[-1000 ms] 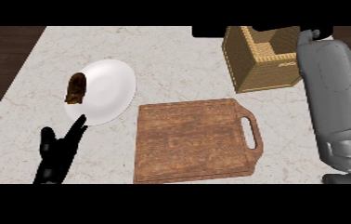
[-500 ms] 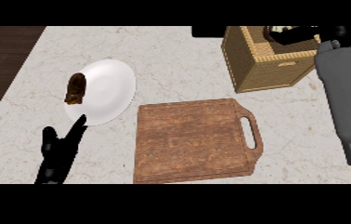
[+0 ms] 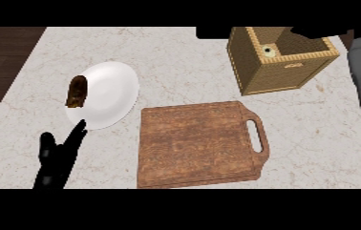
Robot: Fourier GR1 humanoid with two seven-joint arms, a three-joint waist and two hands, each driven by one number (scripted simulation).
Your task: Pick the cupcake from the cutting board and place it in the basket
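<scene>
The cupcake lies inside the woven basket at the back right, seen from above near the basket's left wall. My right hand hangs above the basket's far rim, mostly cut off by the view's top. Its black part in view is over the right of the opening and touches nothing, so it is open. A strip of its grey forearm shows at the right edge. The wooden cutting board in the middle front has nothing on it. My left hand rests open at the lower left, fingers up.
A white plate stands left of the board with a brown pastry on its left side. The left hand's fingertips reach close to the plate's near rim. Dark floor shows beyond the counter's left edge.
My right arm has drawn back up and to the right, off the basket. The cupcake, hidden by the hand before, now shows lying inside the basket. The left hand has not moved.
</scene>
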